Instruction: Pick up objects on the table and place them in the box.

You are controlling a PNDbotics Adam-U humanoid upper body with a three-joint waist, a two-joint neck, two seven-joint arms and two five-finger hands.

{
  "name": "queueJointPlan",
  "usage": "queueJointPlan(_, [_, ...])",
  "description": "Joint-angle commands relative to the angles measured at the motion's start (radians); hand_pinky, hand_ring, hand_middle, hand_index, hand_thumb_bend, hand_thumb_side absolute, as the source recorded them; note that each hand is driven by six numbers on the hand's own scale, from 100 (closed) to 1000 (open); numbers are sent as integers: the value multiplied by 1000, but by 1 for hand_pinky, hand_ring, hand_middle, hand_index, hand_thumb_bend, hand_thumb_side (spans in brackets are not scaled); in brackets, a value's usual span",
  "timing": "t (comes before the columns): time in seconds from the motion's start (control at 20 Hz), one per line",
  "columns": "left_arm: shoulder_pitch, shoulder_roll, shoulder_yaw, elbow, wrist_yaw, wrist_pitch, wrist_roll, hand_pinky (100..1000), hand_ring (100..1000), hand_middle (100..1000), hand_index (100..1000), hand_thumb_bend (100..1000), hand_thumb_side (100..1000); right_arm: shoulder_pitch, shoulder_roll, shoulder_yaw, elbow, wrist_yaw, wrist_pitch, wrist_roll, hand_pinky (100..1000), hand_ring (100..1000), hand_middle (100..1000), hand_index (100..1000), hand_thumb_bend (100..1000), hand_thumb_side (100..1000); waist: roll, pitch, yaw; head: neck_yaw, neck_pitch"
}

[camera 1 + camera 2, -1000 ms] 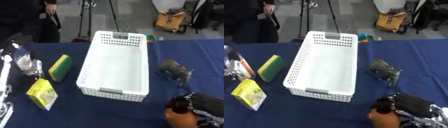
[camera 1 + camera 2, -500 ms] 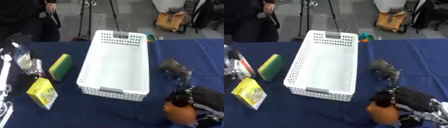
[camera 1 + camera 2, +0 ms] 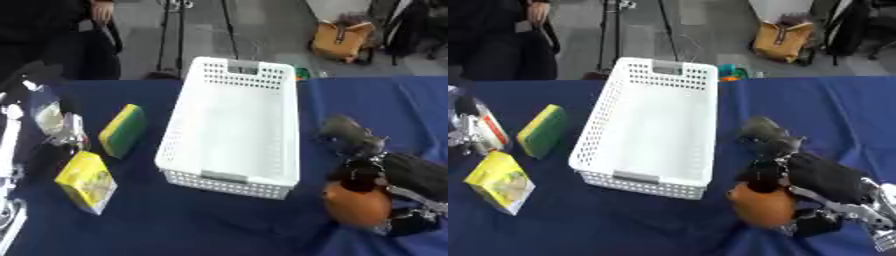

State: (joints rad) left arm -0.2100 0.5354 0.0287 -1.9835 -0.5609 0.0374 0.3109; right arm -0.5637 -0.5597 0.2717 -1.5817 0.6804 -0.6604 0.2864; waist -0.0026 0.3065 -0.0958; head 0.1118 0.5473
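A white perforated box stands in the middle of the blue table, with nothing inside it. To its right my right hand is shut on a round orange object, held just above the cloth near the box's front right corner. A grey toy animal lies on the table just beyond that hand. Left of the box lie a green and yellow sponge and a yellow packet. My left hand shows at the left edge beside a clear packet; its fingers are unclear.
The blue cloth covers the table. Beyond its far edge are tripod legs, a tan bag on the floor and a seated person at the upper left. A small green and orange thing lies behind the box.
My right hand has lifted the orange object and carried it up and left, closer to the box's front right corner. The other things stay where they were.
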Motion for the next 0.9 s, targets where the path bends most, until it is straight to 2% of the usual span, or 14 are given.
queueJointPlan(0.05, [-3,30,9,-16,5,-3,2,999,932,668,863,100,663,-47,-40,1,-11,-37,12,-2,100,469,387,404,100,190,-3,-25,3,3,6])
queueJointPlan(0.35, [-2,32,7,-16,5,-4,-2,999,932,668,863,100,662,-114,-55,19,-5,-79,22,3,100,466,384,403,100,200,-9,-25,6,6,-1])
queueJointPlan(0.9, [1,33,11,-16,5,-2,0,1000,932,668,863,100,661,-120,-134,36,5,-179,28,101,100,476,391,402,100,223,-9,-24,2,11,-6])
